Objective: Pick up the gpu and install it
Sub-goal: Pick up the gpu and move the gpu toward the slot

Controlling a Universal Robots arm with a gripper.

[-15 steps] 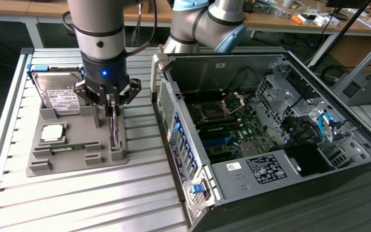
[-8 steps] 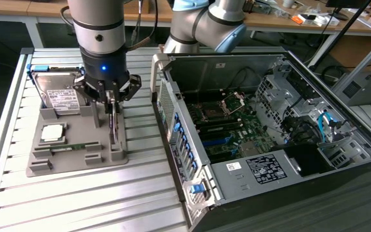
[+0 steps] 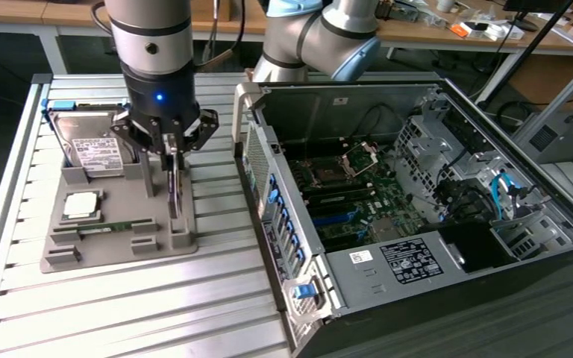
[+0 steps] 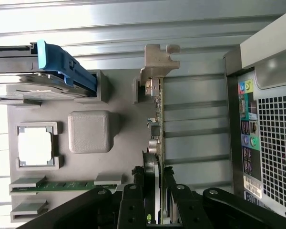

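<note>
The black gripper (image 4: 159,174) pinches the thin gpu (image 4: 158,112), standing on edge in the gray plastic holder (image 4: 121,143), one end hidden behind the fingers (image 4: 149,171), its silver bracket (image 4: 157,59) shiny.

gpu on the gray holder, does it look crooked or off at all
Nothing stands out: the gpu stands upright on edge in the gray holder, not leaning, with the gripper directly over it.

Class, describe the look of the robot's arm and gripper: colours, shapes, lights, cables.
The arm is a silver-grey tube with black bands, a pale blue joint cap and a small blue light near the wrist. The gripper is black, built of jointed linkage bars with round pivot pins. A dark cable hangs beside the arm.
</note>
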